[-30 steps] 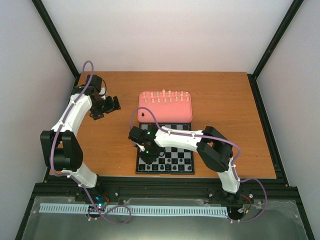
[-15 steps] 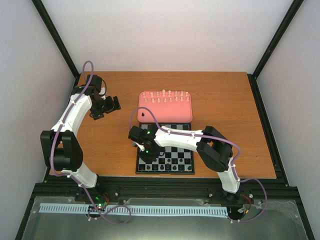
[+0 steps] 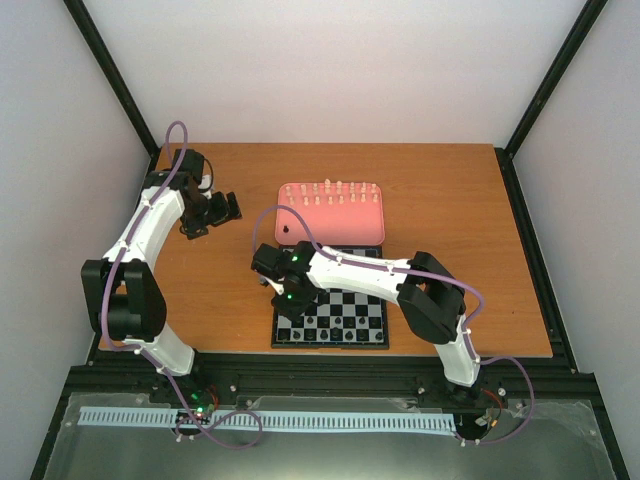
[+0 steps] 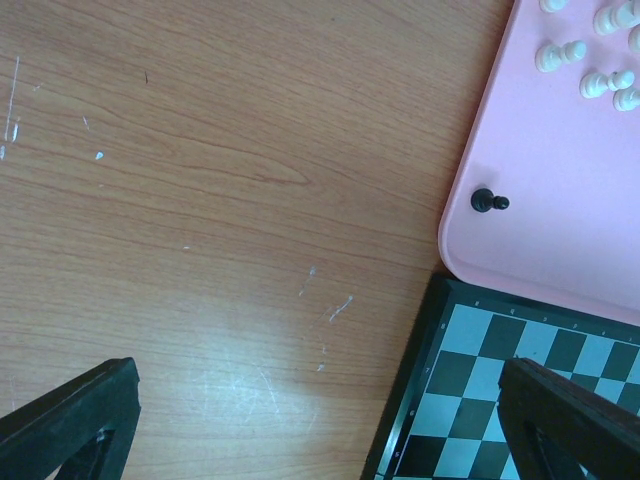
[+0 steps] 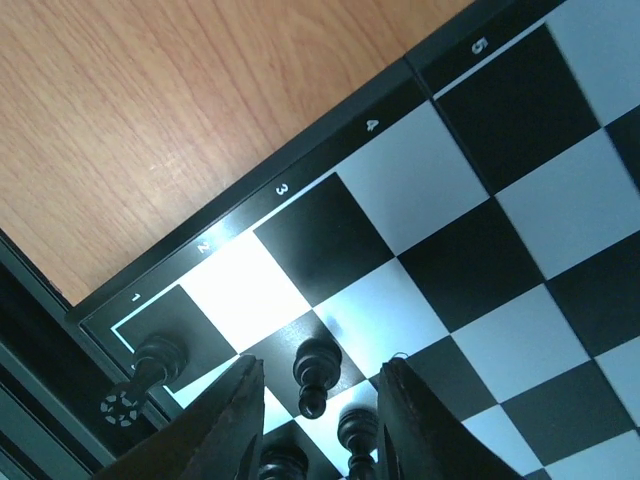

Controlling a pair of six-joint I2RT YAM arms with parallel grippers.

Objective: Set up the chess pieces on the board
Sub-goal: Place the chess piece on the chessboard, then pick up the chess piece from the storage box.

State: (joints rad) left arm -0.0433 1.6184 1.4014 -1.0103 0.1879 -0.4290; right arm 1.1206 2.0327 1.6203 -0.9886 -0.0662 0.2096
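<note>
Half-parted right gripper (image 5: 319, 362) over black pawn (image 5: 315, 382)

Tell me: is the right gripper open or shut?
Open: the right gripper shows clear gaps on either side of the black pawn standing on the board.

tray (image 3: 350, 232) just behind board (image 3: 352, 311), chess pieces (image 3: 331, 194) in tray and on board's near rows

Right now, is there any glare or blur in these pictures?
Right wrist view: strong glare washes out one light square of the board near its corner, and the near fingers look soft. Left wrist view: sharp, soft glare on the table's lower middle. Top view: even light, pieces too small to make out.
</note>
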